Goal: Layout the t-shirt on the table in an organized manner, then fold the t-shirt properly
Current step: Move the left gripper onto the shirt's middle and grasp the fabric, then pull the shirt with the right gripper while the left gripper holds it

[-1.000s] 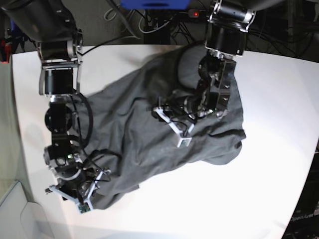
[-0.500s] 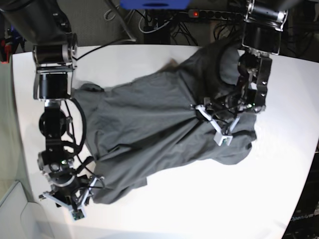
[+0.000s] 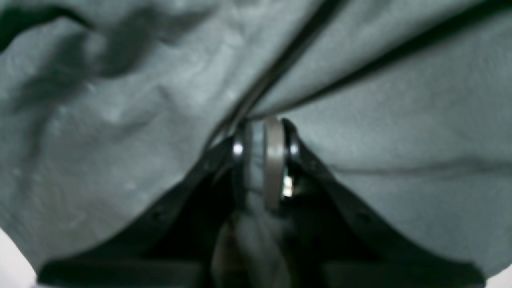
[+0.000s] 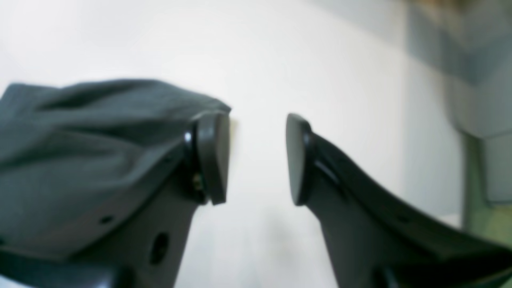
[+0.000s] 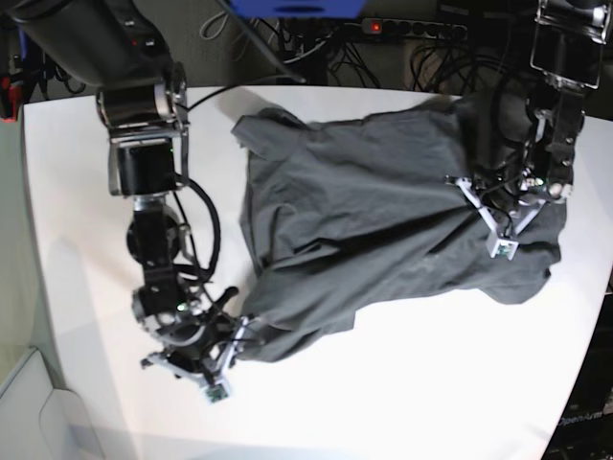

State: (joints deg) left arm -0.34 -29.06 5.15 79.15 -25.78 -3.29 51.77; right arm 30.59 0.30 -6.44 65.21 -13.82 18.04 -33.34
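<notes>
The dark grey t-shirt (image 5: pixel 383 220) lies rumpled across the middle and right of the white table (image 5: pixel 77 192). In the base view my left gripper (image 5: pixel 476 198) is at the shirt's right part. The left wrist view shows that gripper (image 3: pixel 264 134) shut on a pinched fold of the t-shirt (image 3: pixel 120 120), with taut creases running away from the pads. My right gripper (image 5: pixel 238 332) sits at the shirt's lower left corner. In the right wrist view it (image 4: pixel 258 156) stands open; the t-shirt (image 4: pixel 80 132) lies on the table below and beyond one finger (image 4: pixel 212 156), and only white table shows in the gap.
Cables and a power strip (image 5: pixel 402 27) lie beyond the table's far edge. A pale bin (image 5: pixel 24 407) stands off the table's near left corner. Bare table (image 5: pixel 402 393) shows in front of the shirt and to its left.
My left gripper has dragged the shirt toward the right of the base view, stretching it out. My right arm has shifted right to the shirt's lower left corner, still open.
</notes>
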